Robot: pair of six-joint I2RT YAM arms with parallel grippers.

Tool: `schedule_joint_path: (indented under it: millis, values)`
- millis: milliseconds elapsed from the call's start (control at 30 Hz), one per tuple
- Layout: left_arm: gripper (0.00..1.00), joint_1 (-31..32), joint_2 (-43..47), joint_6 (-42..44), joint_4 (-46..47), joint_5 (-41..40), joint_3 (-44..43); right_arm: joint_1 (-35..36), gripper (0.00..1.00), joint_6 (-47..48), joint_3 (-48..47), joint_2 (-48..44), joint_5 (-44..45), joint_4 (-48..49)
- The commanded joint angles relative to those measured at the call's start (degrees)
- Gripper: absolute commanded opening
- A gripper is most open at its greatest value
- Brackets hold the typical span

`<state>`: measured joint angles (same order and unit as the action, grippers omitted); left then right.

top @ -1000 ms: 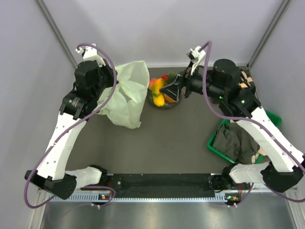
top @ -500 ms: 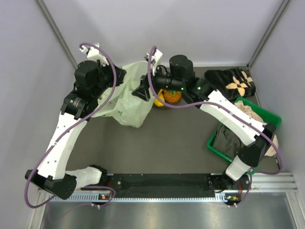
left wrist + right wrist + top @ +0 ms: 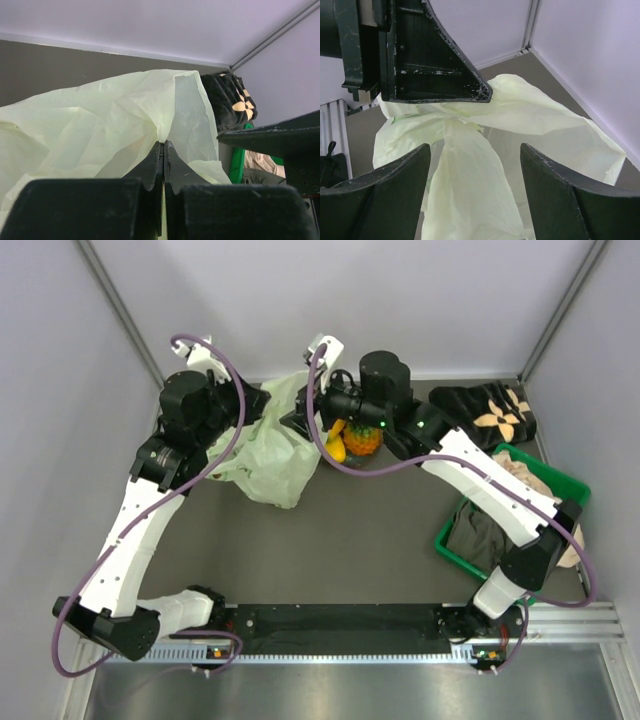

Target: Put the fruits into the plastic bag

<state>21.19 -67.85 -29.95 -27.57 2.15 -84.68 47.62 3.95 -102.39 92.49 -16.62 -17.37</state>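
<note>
The left pincer (image 3: 163,150) is pinching a fold of the pale green plastic bag (image 3: 265,455) between closed fingers, while the right pincer (image 3: 475,150) is hanging wide apart over the bag's crumpled top, the fruits (image 3: 355,440) sitting in a bowl just beside the bag, and a green basket (image 3: 447,540) and dark flowered cloth (image 3: 490,410) lying well beyond them.
</note>
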Motion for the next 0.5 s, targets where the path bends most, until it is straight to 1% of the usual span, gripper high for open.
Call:
schedule_joint_path:
  millis: [0, 33, 100, 133, 200, 233, 267, 300, 333, 367, 433, 467]
  values:
    - [0.00, 0.2, 1.1, -0.5, 3.9, 1.3, 0.0, 0.6, 0.69, 0.5, 1.7, -1.6, -4.3, 1.6]
    - [0.00, 0.2, 1.1, -0.5, 3.9, 1.5, 0.0, 0.6, 0.63, 0.2, 1.8, -1.4, -5.0, 1.7]
    - [0.00, 0.2, 1.1, -0.5, 4.3, 1.6, 0.4, 0.6, 0.59, -0.3, 1.2, -0.9, -7.4, 1.7]
    - [0.00, 0.1, 1.0, -0.5, 4.4, 1.7, 0.5, 0.6, 0.54, -1.1, 0.9, -0.7, -8.2, 1.5]
    - [0.00, 0.2, 1.0, -0.2, 3.9, 0.7, 0.5, 0.7, 0.47, -2.0, -0.1, -0.6, -10.5, 1.0]
    - [0.00, 0.1, 0.9, -0.3, 3.4, -0.4, 0.4, 0.6, 0.37, -3.1, 0.2, -1.2, -11.1, 1.5]
    - [0.00, 0.2, 0.8, -0.2, 2.5, -3.4, 0.2, 0.7, 0.35, -3.4, 0.7, -2.0, -11.5, 2.2]
    - [0.00, 0.2, 0.8, -0.1, 1.9, -5.0, -0.4, 0.7, 0.34, -3.5, 3.1, -4.4, -11.9, 2.9]
    - [0.00, 0.2, 0.5, 0.1, 0.3, -6.3, -0.7, 0.7, 0.28, -3.5, 4.5, -6.0, -11.9, 3.5]
    - [0.00, 0.2, 0.4, 0.3, -0.2, -8.7, -1.3, 0.7, 0.27, -3.5, 5.8, -7.4, -11.7, 3.7]
    - [0.00, 0.1, 0.0, 0.5, -0.8, -10.4, -1.4, 0.6, 0.25, -3.6, 9.2, -11.4, -11.7, 3.0]
    - [0.00, 0.1, 0.0, 0.8, -0.7, -10.9, -1.4, 0.7, 0.25, -3.5, 10.3, -12.5, -11.5, 0.9]
